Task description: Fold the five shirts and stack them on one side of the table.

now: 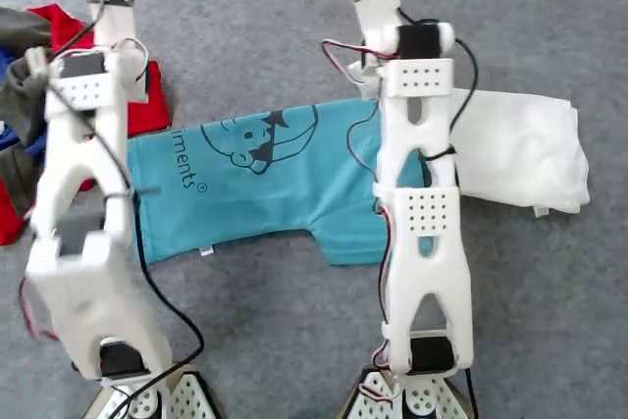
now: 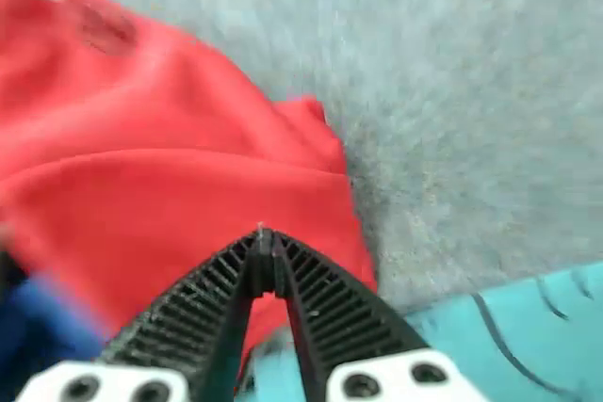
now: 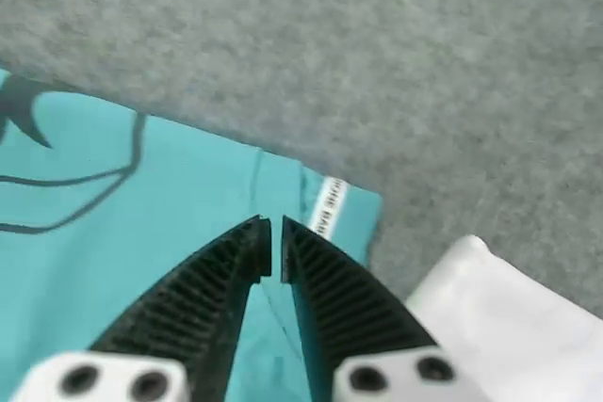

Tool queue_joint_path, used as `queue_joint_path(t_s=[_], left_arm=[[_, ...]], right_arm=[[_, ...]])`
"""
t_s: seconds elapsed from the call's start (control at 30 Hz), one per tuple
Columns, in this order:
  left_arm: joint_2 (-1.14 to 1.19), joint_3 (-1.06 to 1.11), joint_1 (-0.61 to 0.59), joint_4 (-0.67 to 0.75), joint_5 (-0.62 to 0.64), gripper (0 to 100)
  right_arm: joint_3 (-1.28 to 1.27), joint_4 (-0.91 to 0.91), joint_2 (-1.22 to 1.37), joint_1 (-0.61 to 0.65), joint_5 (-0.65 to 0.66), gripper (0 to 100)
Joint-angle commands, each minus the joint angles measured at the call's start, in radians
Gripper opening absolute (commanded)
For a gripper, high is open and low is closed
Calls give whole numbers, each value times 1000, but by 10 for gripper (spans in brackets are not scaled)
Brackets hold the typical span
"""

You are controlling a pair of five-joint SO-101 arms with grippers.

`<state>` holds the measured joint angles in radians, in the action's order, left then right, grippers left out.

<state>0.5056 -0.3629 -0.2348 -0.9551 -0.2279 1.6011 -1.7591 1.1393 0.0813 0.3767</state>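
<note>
Shirts, several, on grey felt-like counter (image 1: 549,321).

1. Teal shirt (image 1: 265,193): at the centre of the high view, folded in half lengthwise and lying sideways. Dark line drawing and lettering on the chest, sleeve pointing to 6 o'clock, small white tag (image 3: 325,209) at one edge.
2. White shirt (image 1: 520,149): at 3 o'clock, folded into a soft rectangle, touching the teal shirt's edge.
3. Red shirt (image 1: 147,110): at 10 o'clock, rumpled, touching the teal shirt's corner.
4. Heap (image 1: 15,105) of grey, blue and red cloth: at 9 o'clock by the counter's edge, unfolded.

Left claw (image 2: 264,237): closed, tips meeting, nothing visibly held, above the red shirt.
Right claw (image 3: 275,230): closed to a hairline gap, nothing between the tips, above the teal shirt's tagged edge, with the white shirt near.
</note>
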Motion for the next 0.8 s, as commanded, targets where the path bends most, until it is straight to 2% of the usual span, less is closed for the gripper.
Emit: queue_joint_path(t_s=[0.0, 0.1, 0.2, 0.3, 0.4, 0.57, 0.7, 0.77], left_arm=[[328, -351, -27, -58, 9, 28], [543, -588, -70, -126, 26, 28], [671, -877, -160, -221, 112, 28], [766, -1122, -269, -296, 181, 28], [847, -1300, -332, -358, 189, 28], [847, -1297, -369, -379, 164, 28], [818, -1299, -306, -436, 170, 28], [775, -1305, -254, -511, 170, 28]], right_arm=[[7, 54, 18, 37, -28, 36], [16, 183, 104, 32, -124, 36], [68, 250, 186, 3, -206, 36], [73, 310, 251, -5, -238, 37], [71, 304, 246, -2, -238, 36], [71, 298, 237, -3, -238, 36], [71, 295, 236, -3, -236, 36], [71, 293, 234, -3, -232, 36]])
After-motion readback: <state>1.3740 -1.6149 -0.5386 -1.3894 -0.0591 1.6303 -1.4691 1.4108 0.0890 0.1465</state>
